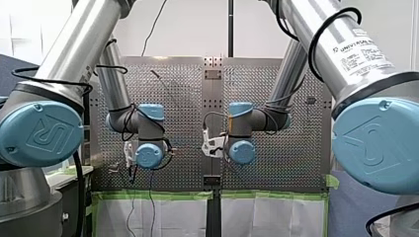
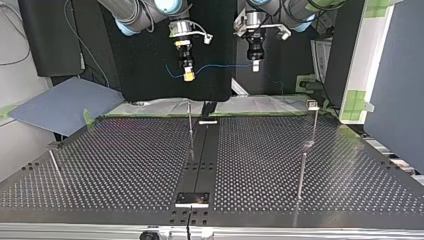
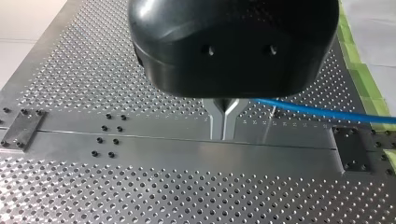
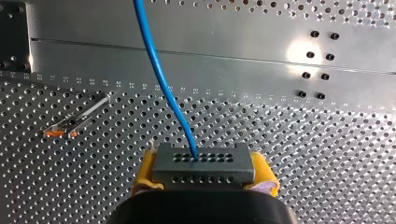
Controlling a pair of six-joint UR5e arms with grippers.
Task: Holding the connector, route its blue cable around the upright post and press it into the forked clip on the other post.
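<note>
In the top view, upper middle, my right tool (image 2: 188,76) hangs above the table (image 2: 125,165), its yellow pads (image 4: 145,170) closed on the connector (image 4: 204,163). The cable (image 2: 222,65) runs level from it to my left tool (image 2: 255,66), whose metal fingers (image 3: 215,116) are pinched together on it. A post (image 2: 190,122) stands at centre; the clip (image 2: 312,104) tops another at right.

"UNIVERSAL" on my right arm's label (image 1: 363,52) (small print unreadable).
</note>
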